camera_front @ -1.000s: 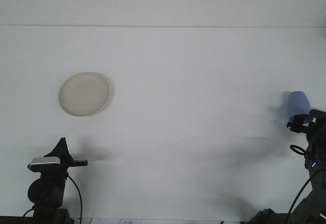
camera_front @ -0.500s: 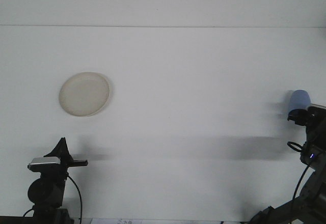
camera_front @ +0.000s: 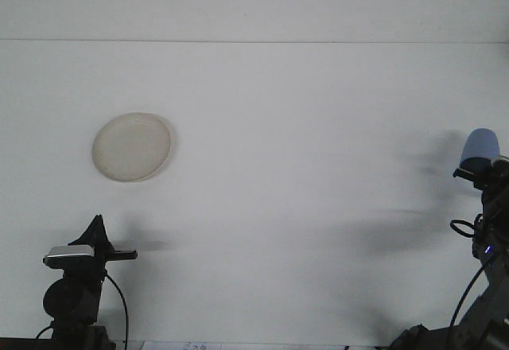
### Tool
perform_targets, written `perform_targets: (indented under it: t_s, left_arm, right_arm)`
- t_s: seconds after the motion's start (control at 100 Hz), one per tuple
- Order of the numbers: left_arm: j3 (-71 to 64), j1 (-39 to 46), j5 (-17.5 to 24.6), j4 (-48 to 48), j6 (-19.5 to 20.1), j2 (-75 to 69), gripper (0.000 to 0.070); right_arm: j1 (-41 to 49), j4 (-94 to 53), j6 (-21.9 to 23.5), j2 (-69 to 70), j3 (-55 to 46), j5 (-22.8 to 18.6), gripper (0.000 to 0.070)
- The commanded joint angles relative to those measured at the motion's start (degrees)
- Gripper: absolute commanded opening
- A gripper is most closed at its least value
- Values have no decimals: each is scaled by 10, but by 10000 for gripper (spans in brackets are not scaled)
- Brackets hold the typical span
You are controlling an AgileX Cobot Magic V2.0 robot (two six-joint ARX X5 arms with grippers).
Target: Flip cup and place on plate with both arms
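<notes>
Blue cup (camera_front: 482, 146) at the far right edge, bottom up, pinched at its lower end by the right gripper (camera_front: 480, 170) and lifted off the white table (camera_front: 302, 127). Cream plate (camera_front: 132, 146) lying flat on the left half, well apart from the cup. Left gripper (camera_front: 94, 243) low at the bottom left, over the table; its fingers are nearly closed.

A broad, matte white tabletop (camera_front: 302, 207) fills nearly the whole view, meeting a plain pale wall (camera_front: 254, 4) along a thin straight seam (soft, even light, faint grey shadows).
</notes>
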Motion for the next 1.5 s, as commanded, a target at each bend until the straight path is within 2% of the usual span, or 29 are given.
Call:
perform_targets:
  t_s: [0.0, 0.11, 0.18, 0.23, 0.35, 0.42, 0.63, 0.69, 0.84, 1.14, 1.49]
  left_arm:
    - [-11, 0, -1, 7, 0, -1, 15]
    - [-11, 0, -1, 7, 0, -1, 15]
    - [-11, 0, -1, 7, 0, -1, 15]
    - [-11, 0, -1, 7, 0, -1, 15]
    - [-11, 0, -1, 7, 0, -1, 16]
    - [-11, 0, -1, 7, 0, -1, 15]
    - [-11, 0, -1, 7, 0, -1, 15]
    - [-11, 0, -1, 7, 0, -1, 15]
    - [-11, 0, -1, 7, 0, -1, 15]
    - [-11, 0, -1, 7, 0, -1, 15]
    - [-11, 0, -1, 7, 0, -1, 15]
  right_arm:
    - [15, -38, 88, -53, 11, -2, 0]
    - [60, -155, 146, -154, 14, -2, 0]
    - [102, -258, 149, -218, 26, -4, 0]
    - [136, -332, 142, -254, 41, -4, 0]
    - [254, -515, 93, -304, 111, -1, 0]
    - [317, -613, 87, -300, 163, 1, 0]
    - [525, -897, 44, -191, 315, 3, 0]
    - [584, -946, 37, -153, 340, 17, 0]
    - [705, -1020, 21, -60, 386, 78, 0]
    - [821, -1077, -9, 66, 440, 89, 0]
    - [858, -1076, -30, 129, 444, 90, 0]
